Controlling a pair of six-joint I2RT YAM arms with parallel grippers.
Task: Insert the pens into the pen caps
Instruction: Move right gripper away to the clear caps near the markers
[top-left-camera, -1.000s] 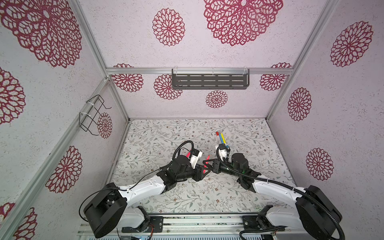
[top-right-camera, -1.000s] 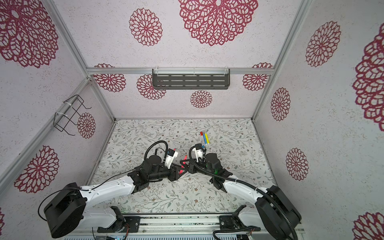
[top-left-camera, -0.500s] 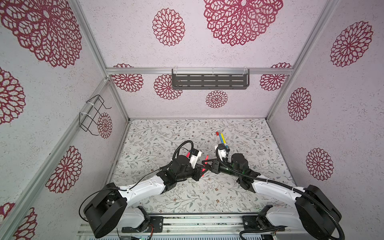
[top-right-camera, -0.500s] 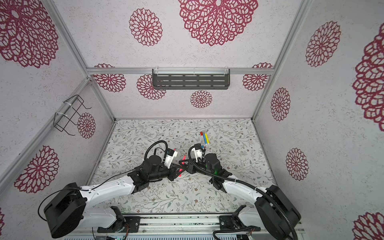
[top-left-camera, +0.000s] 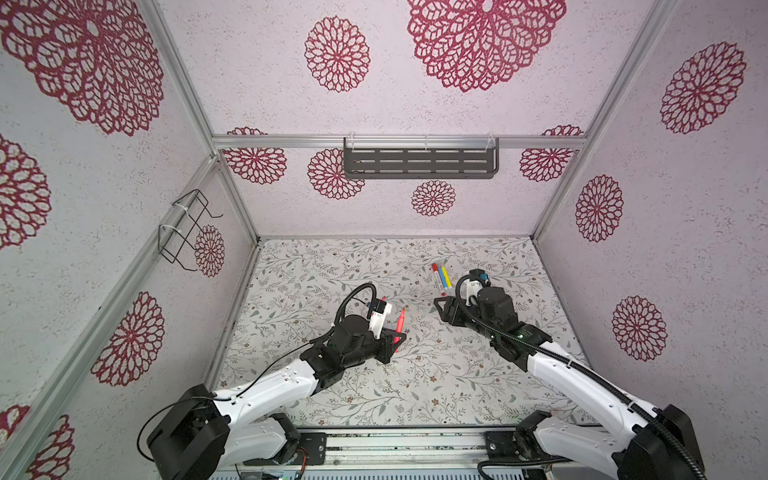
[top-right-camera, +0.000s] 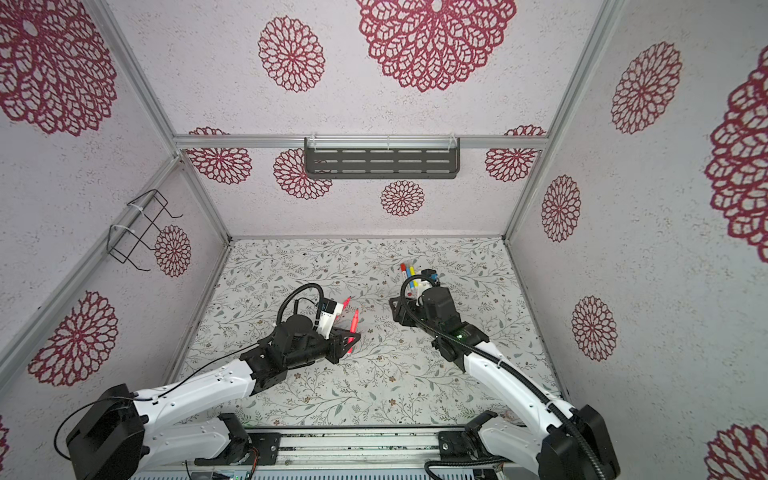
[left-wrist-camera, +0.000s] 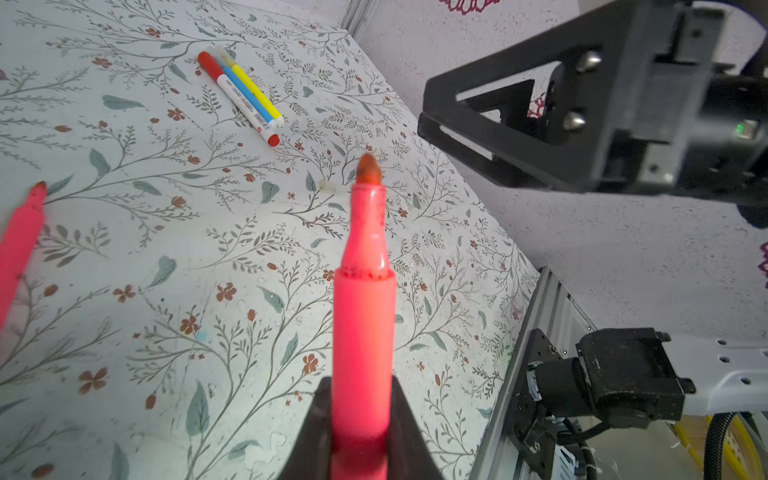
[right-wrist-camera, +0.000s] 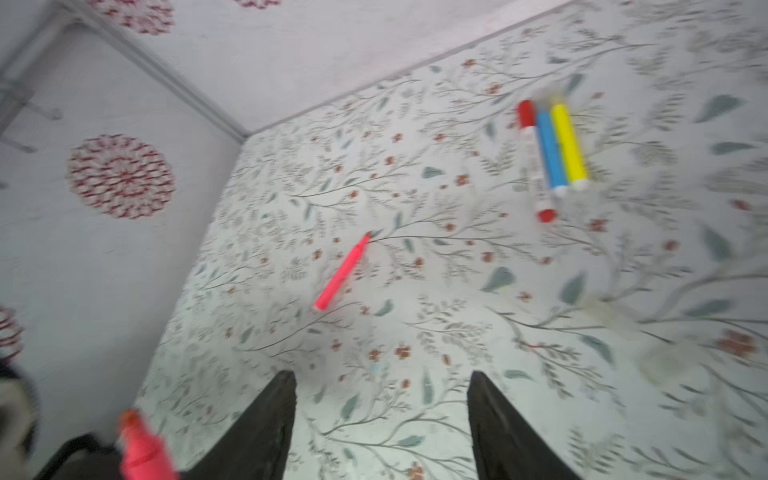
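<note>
One risk: w/ left gripper (left-wrist-camera: 360, 388) clamped on pink-red pen (left-wrist-camera: 363, 316), right gripper (right-wrist-camera: 382, 376), jaws apart & empty, could fumble near-invisible clear cap (left-wrist-camera: 328, 186).

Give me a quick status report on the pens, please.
Left gripper shut on pinkish-red pen, tip bare. Right gripper open, empty. Clear cap loose nearby. Nothing blocking.

Pinkish-red pen (left-wrist-camera: 364, 316), blue pen (right-wrist-camera: 550, 153), yellow pen (right-wrist-camera: 568, 143), leafy floral tabletop (left-wrist-camera: 166, 249)
</note>
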